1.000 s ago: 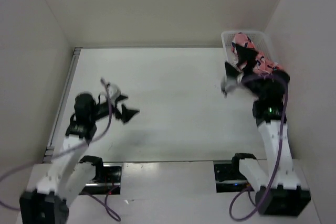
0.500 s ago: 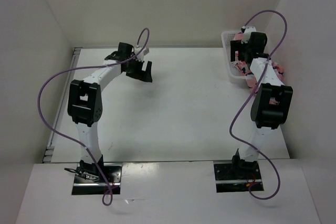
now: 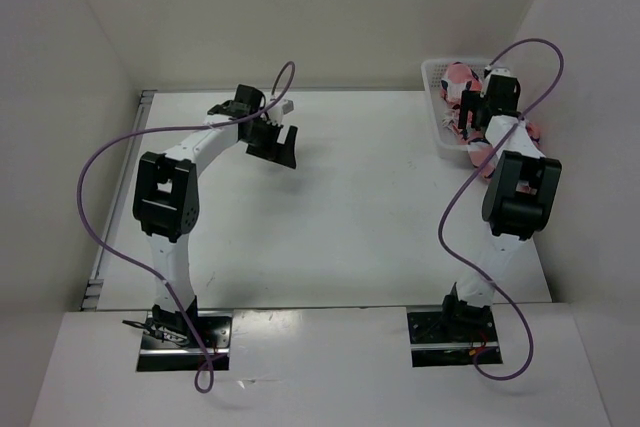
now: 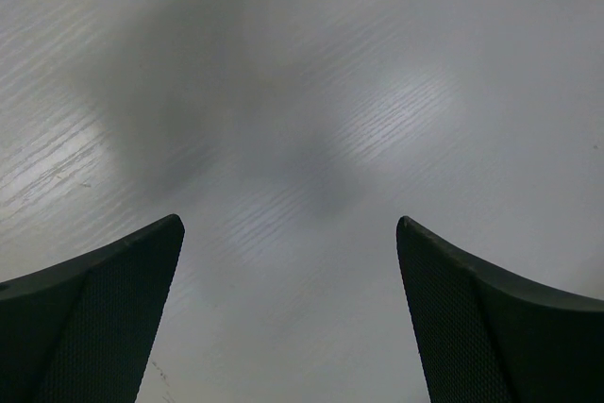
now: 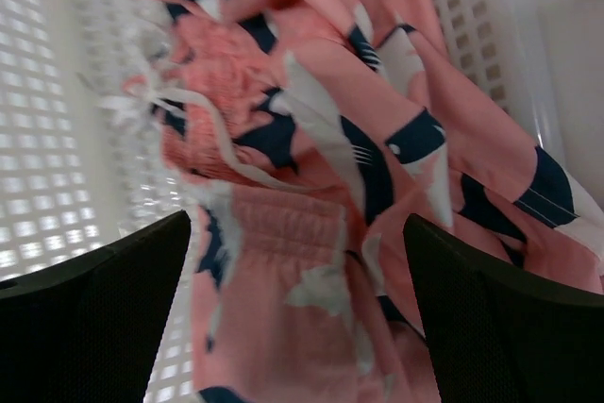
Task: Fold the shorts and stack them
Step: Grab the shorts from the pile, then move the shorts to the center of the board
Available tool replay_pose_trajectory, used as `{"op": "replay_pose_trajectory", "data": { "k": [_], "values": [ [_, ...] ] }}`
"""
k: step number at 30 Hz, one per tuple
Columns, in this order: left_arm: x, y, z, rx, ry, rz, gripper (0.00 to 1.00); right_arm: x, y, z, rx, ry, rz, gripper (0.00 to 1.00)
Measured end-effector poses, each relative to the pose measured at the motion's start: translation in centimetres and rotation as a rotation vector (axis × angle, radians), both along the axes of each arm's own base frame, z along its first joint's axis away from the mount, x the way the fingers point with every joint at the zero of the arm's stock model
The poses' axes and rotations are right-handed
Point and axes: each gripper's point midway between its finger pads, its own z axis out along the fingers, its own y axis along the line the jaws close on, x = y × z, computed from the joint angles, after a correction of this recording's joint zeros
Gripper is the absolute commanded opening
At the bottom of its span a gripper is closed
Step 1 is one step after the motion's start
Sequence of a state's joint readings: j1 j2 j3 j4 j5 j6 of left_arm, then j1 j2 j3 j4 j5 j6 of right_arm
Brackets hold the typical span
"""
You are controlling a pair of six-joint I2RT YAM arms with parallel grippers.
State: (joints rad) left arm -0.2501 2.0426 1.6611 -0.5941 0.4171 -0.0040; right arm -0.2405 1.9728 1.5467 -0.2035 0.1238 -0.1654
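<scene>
A white table (image 3: 340,217) sits boxed in by pale walls, and at its far right corner the shorts (image 5: 368,158) lie crumpled in a heap inside the white mesh basket (image 5: 47,120), waistband bunched and a white drawstring (image 5: 203,129) looping loose across the folds. The right gripper (image 5: 297,224) hangs just above the heap with its jaws spread wide and nothing between them. The likely trouble is a poor grab: closing on the drawstring or on a single thin fold would lift the fabric lopsided or let it slip free. More than one pair may be tangled there, so two could come up together, and a finger driven too deep could catch the mesh and drag the basket. The left gripper (image 4: 288,224), also wide open and empty, hovers over bare table well apart from the basket, too far to steady anything
</scene>
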Motion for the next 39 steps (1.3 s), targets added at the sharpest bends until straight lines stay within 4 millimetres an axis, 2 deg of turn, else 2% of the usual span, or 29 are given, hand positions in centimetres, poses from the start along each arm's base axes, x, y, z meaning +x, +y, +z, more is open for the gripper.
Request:
{"op": "replay_pose_trajectory", "data": {
  "k": [2,4,5,7,8,9,14,18,21,22,25,30,32,36,37,39],
  "values": [
    [-0.3,0.0,-0.1,0.004,0.008,-0.001,1.00,-0.4,-0.7,-1.2,-0.008,0.027,-0.012,0.89],
    [-0.5,0.1,-0.1,0.006,0.011,0.000,1.00,-0.7,-1.3,-2.2,-0.008,0.050,-0.012,0.71],
    [-0.5,0.1,-0.1,0.006,0.011,0.000,1.00,-0.7,-1.4,-2.6,-0.004,0.057,-0.008,0.48],
    [-0.5,0.1,0.0,0.004,0.010,-0.001,1.00,-0.7,-1.3,-3.1,0.001,0.065,0.002,0.25],
    [-0.5,0.0,0.0,0.002,0.011,-0.002,1.00,-0.7,-1.2,-3.1,0.000,0.064,0.008,0.07],
    [-0.6,0.0,0.0,0.001,0.013,-0.003,1.00,-0.6,-1.2,-3.0,-0.001,0.063,0.013,0.01],
    [-0.7,-0.1,0.0,-0.005,0.017,-0.007,1.00,-0.2,-1.3,-2.3,0.000,0.042,0.010,0.00],
    [-0.8,-0.2,0.3,-0.012,0.016,-0.011,1.00,0.5,-0.5,0.7,-0.013,-0.020,0.006,0.00],
    [-0.8,-0.2,0.9,-0.016,0.006,-0.012,1.00,0.7,2.0,5.0,-0.019,-0.103,0.018,0.00],
    [-0.8,-0.2,1.6,-0.018,-0.007,-0.011,1.00,0.6,3.6,7.8,-0.014,-0.159,0.028,0.00],
    [-0.7,-0.2,3.5,-0.027,-0.047,-0.011,1.00,-0.5,6.6,14.1,0.008,-0.291,0.053,0.00],
    [-0.6,0.0,8.5,-0.044,-0.165,-0.003,1.00,-4.4,11.2,27.1,0.011,-0.574,0.122,0.00],
    [-0.9,0.2,10.8,-0.051,-0.216,0.001,1.00,-6.1,14.3,32.8,0.016,-0.704,0.183,0.00],
    [-1.8,1.2,15.1,-0.043,-0.332,0.032,1.00,-9.5,22.3,42.9,0.180,-0.939,0.397,0.00],
    [-2.1,1.7,15.9,-0.034,-0.357,0.045,1.00,-10.2,23.6,44.6,0.241,-0.978,0.445,0.00],
    [-2.9,2.6,16.8,-0.013,-0.390,0.074,1.00,-11.0,24.9,47.1,0.334,-1.029,0.505,0.00]
  ]
}}
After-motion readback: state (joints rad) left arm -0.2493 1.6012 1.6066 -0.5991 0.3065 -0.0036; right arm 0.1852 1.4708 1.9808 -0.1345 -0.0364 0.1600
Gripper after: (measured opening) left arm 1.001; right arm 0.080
